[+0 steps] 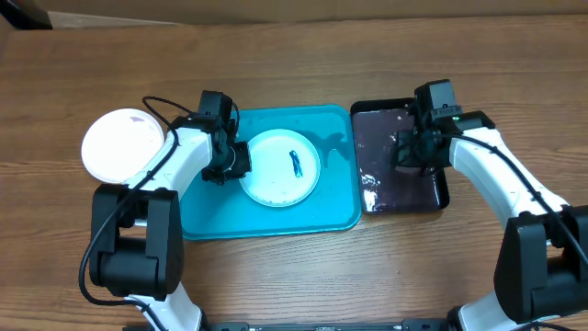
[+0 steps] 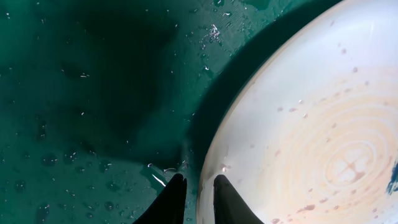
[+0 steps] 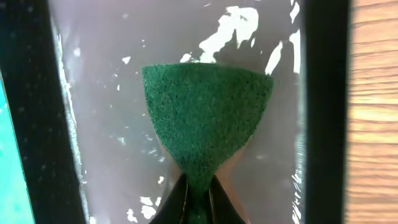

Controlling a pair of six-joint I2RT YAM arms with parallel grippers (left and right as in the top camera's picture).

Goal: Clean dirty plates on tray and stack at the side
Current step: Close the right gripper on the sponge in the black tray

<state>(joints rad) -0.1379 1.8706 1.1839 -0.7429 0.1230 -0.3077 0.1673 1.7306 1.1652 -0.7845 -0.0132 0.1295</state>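
Observation:
A pale round plate (image 1: 276, 179) with a dark blue smear (image 1: 297, 164) lies in the turquoise tray (image 1: 211, 216). My left gripper (image 1: 231, 165) is at the plate's left rim. In the left wrist view its fingers (image 2: 199, 196) straddle the rim of the plate (image 2: 311, 124), still part open, over the wet tray floor (image 2: 93, 93). A white plate (image 1: 119, 145) lies on the table left of the tray. My right gripper (image 1: 411, 152) is over the black tray and is shut (image 3: 198, 199) on a green sponge (image 3: 205, 112). The third plate is out of view.
The smaller black tray with a wet purple inside (image 1: 404, 198) touches the turquoise tray's right side; its black rim (image 3: 28, 124) shows in the right wrist view. Wooden table (image 1: 294, 55) lies all around.

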